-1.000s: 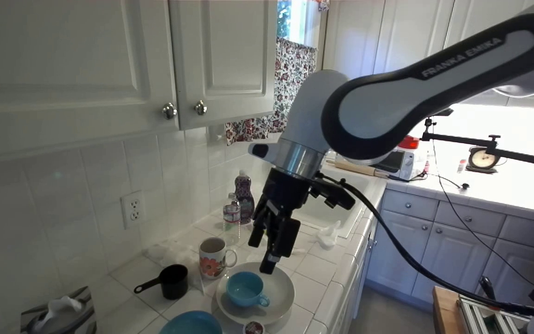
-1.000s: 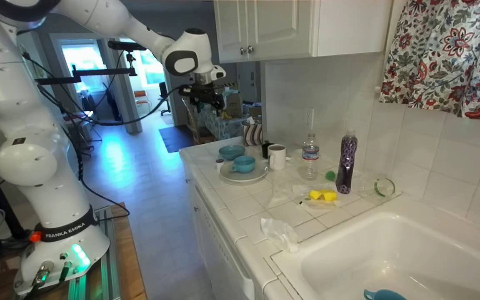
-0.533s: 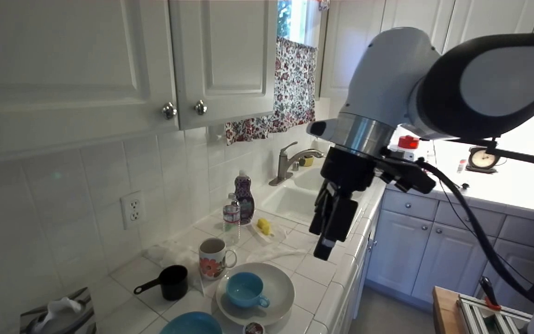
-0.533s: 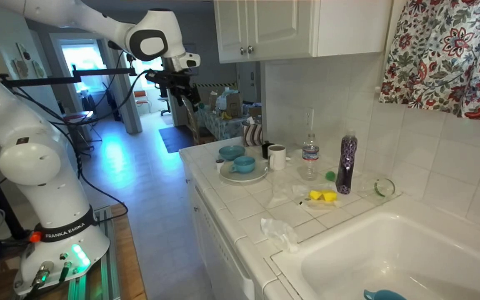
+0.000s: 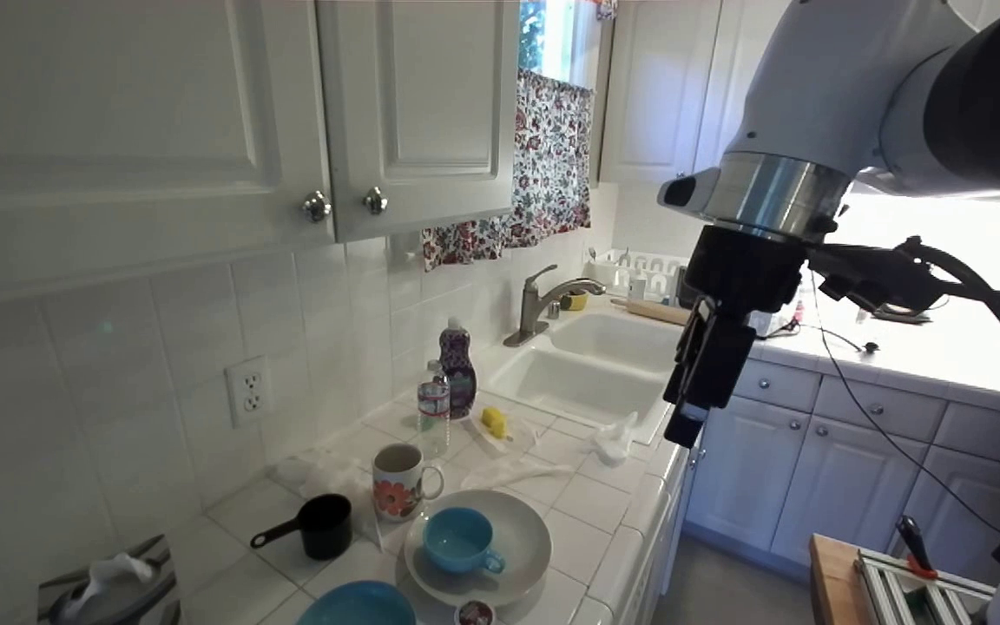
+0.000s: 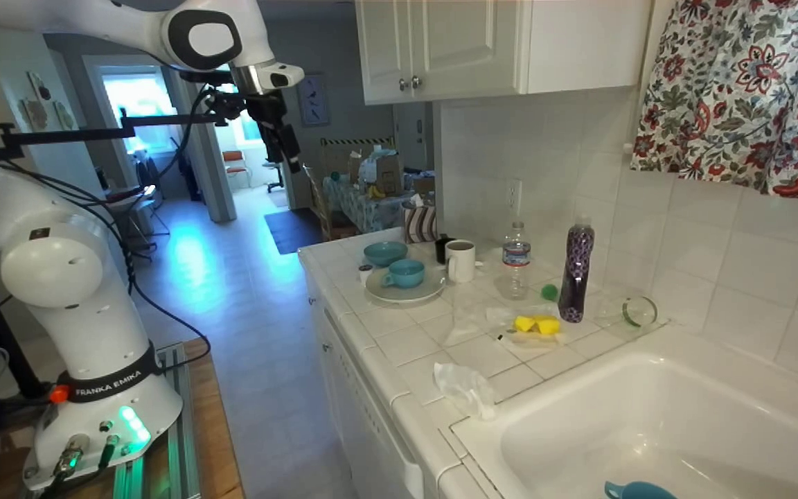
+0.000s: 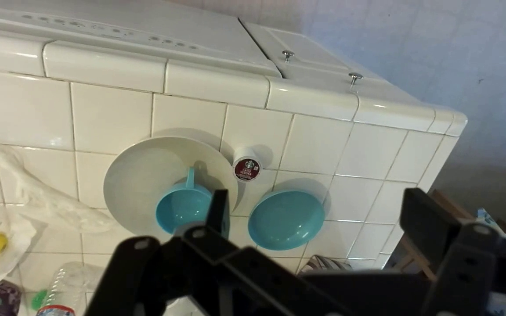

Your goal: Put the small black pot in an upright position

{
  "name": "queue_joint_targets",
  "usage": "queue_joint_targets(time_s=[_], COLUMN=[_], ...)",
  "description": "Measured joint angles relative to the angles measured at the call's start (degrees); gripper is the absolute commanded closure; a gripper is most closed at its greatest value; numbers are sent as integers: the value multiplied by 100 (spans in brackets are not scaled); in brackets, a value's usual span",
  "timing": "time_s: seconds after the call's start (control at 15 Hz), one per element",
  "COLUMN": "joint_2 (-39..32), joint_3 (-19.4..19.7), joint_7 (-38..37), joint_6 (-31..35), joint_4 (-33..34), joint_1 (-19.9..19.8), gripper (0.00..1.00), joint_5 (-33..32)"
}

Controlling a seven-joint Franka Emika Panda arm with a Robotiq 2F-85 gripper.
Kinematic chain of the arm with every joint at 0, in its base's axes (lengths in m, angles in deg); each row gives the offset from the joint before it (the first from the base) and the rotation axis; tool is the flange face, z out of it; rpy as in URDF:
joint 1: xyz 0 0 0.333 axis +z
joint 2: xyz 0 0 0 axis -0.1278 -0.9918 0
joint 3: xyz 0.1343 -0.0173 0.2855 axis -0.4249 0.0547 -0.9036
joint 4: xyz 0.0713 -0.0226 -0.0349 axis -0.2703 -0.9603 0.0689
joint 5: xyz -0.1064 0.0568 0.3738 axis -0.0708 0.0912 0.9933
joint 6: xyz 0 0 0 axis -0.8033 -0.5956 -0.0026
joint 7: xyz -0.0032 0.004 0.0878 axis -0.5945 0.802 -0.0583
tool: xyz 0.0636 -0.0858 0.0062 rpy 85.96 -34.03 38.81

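The small black pot (image 5: 325, 528) stands upright on the white tiled counter, its opening facing up and its stick handle pointing away from the mug. It also shows in an exterior view (image 6: 442, 248), partly hidden behind the mug. In the wrist view I do not see the pot. My gripper (image 5: 693, 421) is in the air, well above and away from the pot, off the counter's front edge. It also shows in an exterior view (image 6: 289, 156). In the wrist view the gripper (image 7: 316, 206) has its fingers wide apart with nothing between them.
A flowered mug (image 5: 396, 486) stands right beside the pot. A blue cup (image 5: 457, 542) sits on a grey plate (image 5: 528, 555), with a blue bowl (image 5: 357, 606) close by. A water bottle (image 5: 433, 408) and a purple bottle (image 5: 457, 369) stand near the sink (image 5: 578, 382). Cabinets hang above.
My arm and gripper have moved up and away from the counter, towards the robot's base. The pot and the other dishes have not moved.
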Motion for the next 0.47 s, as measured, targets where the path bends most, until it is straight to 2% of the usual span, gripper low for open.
queue_joint_targets(time_s=[0.47], joint_2=[-108], joint_3=[20], joint_7=[3], joint_6=[12], joint_4=[1], joint_1=[4], gripper=[0], joint_5=[0])
